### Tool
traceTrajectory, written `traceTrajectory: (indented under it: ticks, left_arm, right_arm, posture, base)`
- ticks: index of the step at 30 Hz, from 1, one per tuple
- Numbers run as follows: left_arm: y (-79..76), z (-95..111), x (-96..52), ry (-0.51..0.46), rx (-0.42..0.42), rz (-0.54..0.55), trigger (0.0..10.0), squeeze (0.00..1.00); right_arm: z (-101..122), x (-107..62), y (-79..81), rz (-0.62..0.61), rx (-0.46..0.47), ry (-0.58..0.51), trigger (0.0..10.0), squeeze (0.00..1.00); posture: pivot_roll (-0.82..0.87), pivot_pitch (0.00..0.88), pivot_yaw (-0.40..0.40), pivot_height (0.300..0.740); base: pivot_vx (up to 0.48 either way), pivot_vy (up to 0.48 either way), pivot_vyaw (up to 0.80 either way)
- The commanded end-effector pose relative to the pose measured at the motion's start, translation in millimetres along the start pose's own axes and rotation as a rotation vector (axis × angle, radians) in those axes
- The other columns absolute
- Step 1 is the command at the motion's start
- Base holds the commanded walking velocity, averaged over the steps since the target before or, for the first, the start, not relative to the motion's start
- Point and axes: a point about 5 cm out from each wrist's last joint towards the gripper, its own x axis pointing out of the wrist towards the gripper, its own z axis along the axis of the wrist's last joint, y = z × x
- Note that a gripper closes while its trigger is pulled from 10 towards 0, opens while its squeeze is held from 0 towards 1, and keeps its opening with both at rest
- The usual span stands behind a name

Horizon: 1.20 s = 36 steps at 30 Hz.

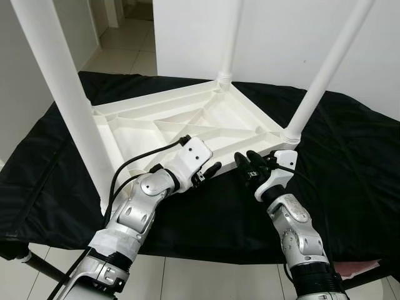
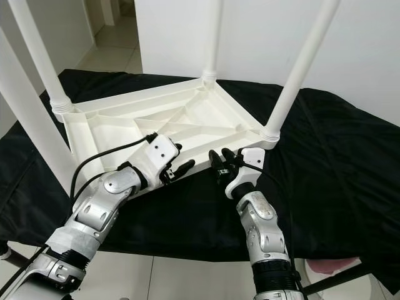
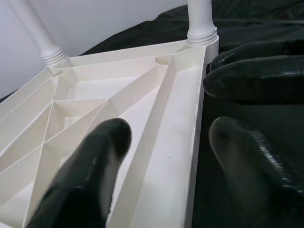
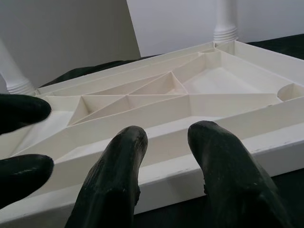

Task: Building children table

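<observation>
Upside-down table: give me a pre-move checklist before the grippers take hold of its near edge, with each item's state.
1. Table top lies upside down, flat on the black cloth: ok.
2. Legs seated in their corners: far leg, right leg and left leg stand upright: ok; the fourth shows at the right eye view's left edge, its seating cannot tell.
3. Left gripper at the near rim, fingers open: ok.
4. Right gripper at the same rim, open: ok.
5. Rim actually gripped by either gripper: not ok, none closed yet.
</observation>
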Motion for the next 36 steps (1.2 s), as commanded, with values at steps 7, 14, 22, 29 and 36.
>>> traceTrajectory:
  ticks: [7,14,22,29,36]
  left_arm:
    - [-5.6,-6.6,-19.5,-0.044,-0.131,0.004,10.0,0.00]
    - [-19.5,-4.9,-47.6,-0.135,-0.250,-0.074,10.0,0.00]
    - [-15.9,-2.4,-78.3,-0.170,-0.329,-0.101,10.0,0.00]
    - [-3.2,-5.6,-124.5,-0.144,-0.341,-0.184,10.0,0.00]
    - [3.0,-5.0,-147.0,-0.104,-0.354,-0.256,10.0,0.00]
  right_arm:
    - [-4.0,-2.9,-1.5,-0.003,0.001,0.012,10.0,0.00]
    - [-6.7,-2.9,-0.4,0.009,-0.003,0.024,10.0,0.00]
    - [-10.5,-0.8,2.8,0.025,-0.003,0.033,10.0,0.00]
    - [-13.3,3.7,5.6,0.037,0.000,0.038,10.0,0.00]
    - [-17.0,3.6,6.6,0.038,0.007,0.044,10.0,0.00]
  posture:
    - [0.08,0.072,-0.036,0.740]
    - [0.10,0.071,-0.042,0.740]
    - [0.12,0.068,-0.047,0.740]
    - [0.15,0.053,-0.045,0.740]
    - [0.16,0.048,-0.045,0.740]
  base:
    - [0.000,0.000,0.00]
    - [0.000,0.000,0.00]
    - [0.000,0.000,0.00]
    - [0.000,0.000,0.00]
    - [0.000,0.000,0.00]
